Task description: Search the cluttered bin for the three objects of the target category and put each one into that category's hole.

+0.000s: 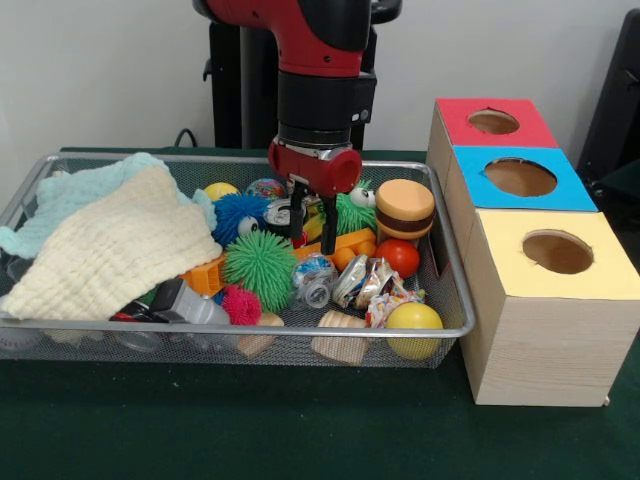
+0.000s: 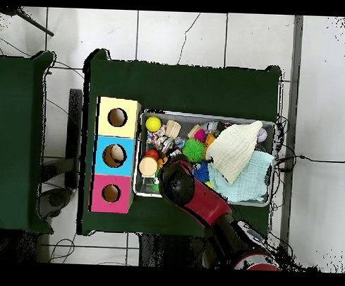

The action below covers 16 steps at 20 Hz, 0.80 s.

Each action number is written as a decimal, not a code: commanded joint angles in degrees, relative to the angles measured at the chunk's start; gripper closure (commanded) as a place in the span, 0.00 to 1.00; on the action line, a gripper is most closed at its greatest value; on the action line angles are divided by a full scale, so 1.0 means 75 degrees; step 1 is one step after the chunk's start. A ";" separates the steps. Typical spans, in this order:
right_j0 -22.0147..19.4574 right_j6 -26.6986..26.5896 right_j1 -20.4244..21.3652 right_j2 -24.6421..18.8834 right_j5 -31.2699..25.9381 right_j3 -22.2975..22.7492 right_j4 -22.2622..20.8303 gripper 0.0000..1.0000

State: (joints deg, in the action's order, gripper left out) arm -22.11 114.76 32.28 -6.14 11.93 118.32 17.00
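The wire-mesh bin (image 1: 250,330) sits on the green table, full of toys. My gripper (image 1: 313,232) hangs over the middle of the bin with its two black fingers apart and nothing between them. Its tips are just above a clear plastic bottle and an orange block (image 1: 350,242). Three wooden boxes stand beside the bin, with red (image 1: 493,122), blue (image 1: 520,178) and yellow (image 1: 557,252) tops, each with a round hole. In the overhead view the arm (image 2: 177,180) covers the gripper.
A cream cloth (image 1: 110,250) and a pale blue cloth (image 1: 80,190) cover the bin's left half. A burger toy (image 1: 404,208), a red ball (image 1: 400,257), a yellow ball (image 1: 413,322), shiny wrappers (image 1: 375,285), a pink spiky ball (image 1: 240,305) and wooden blocks (image 1: 340,340) lie around the gripper.
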 commanded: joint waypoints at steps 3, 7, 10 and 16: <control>0.0092 0.0901 0.0075 -0.0295 -0.0921 -0.0981 0.0196 0.00; 0.0082 0.0899 0.0043 -0.0303 -0.0896 -0.1004 0.0161 0.00; 0.0063 0.0912 -0.0041 -0.0325 -0.0802 -0.1046 0.0126 0.00; -0.0010 0.0861 -0.0265 -0.0367 -0.0701 -0.1246 0.0044 0.00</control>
State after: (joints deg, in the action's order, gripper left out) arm -21.68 114.76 32.18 -6.15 11.60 116.14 16.99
